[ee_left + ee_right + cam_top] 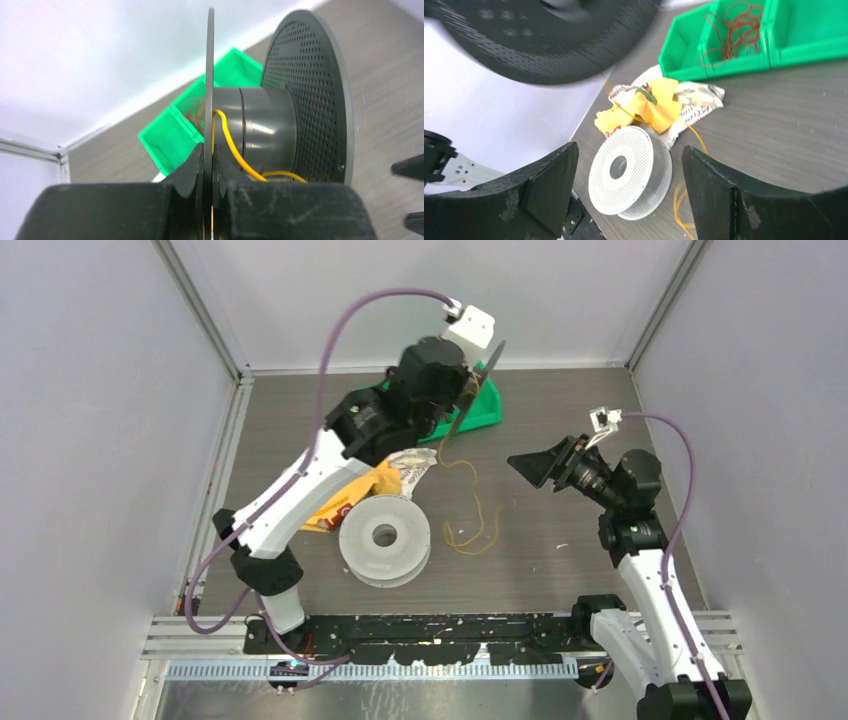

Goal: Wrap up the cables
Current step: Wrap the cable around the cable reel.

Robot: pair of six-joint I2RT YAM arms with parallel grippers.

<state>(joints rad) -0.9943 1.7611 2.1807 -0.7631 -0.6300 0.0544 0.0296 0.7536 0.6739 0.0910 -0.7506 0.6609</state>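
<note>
- Cables point(730, 31), the reddish-brown ones, are lying in a tangle inside one compartment of the green bin point(684, 47) at the far side of the table point(570, 410).
- We are also seeing a yellow cable point(230, 141) coming off the hub of the dark grey spool point(310, 75). It is hanging down to the table and trailing into loose loops near the white spool point(385, 538).
- Our left gripper point(209, 167) is holding the dark grey spool up above the bin, with its fingers pressed together on the thin edge of one flange.
- Our right gripper point(629, 152) is hovering in the air, well apart from the cables. Its fingers are standing spread wide, with nothing between them.
- The white spool is lying flat on the table, just beside a crumpled yellow bag point(659, 102).
</note>
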